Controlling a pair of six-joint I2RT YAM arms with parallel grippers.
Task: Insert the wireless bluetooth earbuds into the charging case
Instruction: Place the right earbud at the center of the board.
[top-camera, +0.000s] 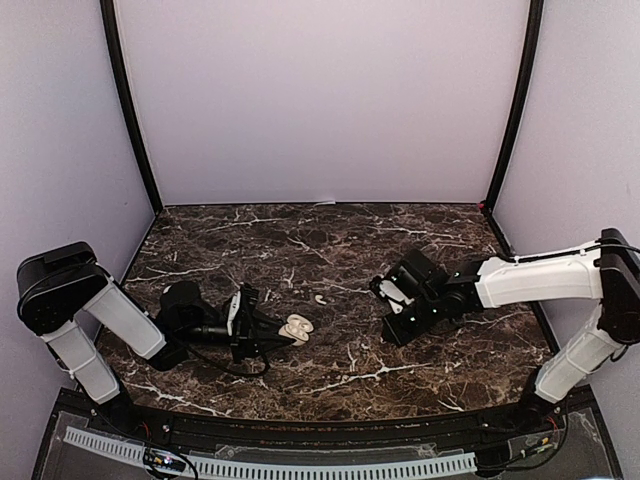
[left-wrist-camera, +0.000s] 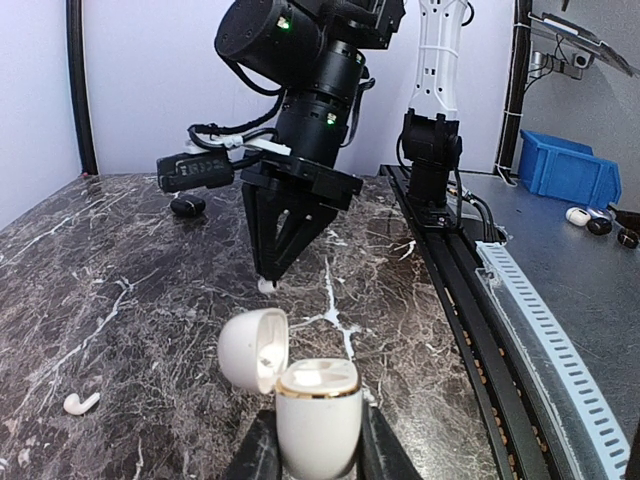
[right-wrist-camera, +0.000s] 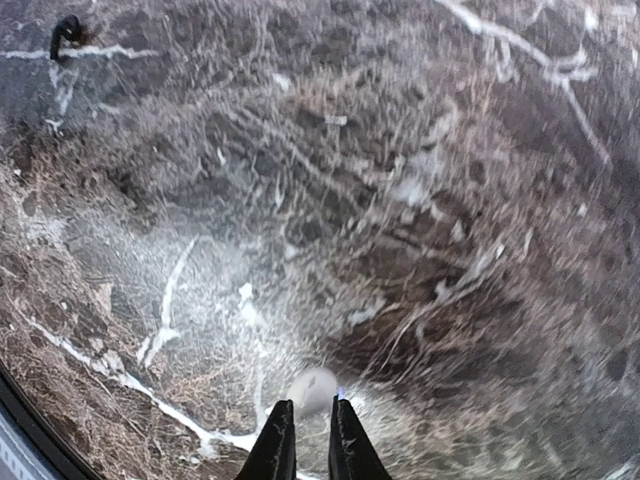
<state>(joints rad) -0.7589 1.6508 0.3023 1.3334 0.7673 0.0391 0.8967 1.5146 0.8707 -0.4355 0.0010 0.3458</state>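
- My left pincer (left-wrist-camera: 318, 452) was closed on the charging case (left-wrist-camera: 318, 405), clamping it by its sides with the lid (left-wrist-camera: 252, 348) swung open. The case was ready, but I could not see into its wells, so I could not tell if anything sat inside.
- One loose earbud (left-wrist-camera: 80, 402) lay on the table (left-wrist-camera: 150, 290) near the case, not yet fetched.
- My right pincer (left-wrist-camera: 268, 268) pointed tips-down at the table, fingers almost together at a second earbud (left-wrist-camera: 265, 286). Its own view was blurred, so I could not tell whether that bud was pinched or merely touched.
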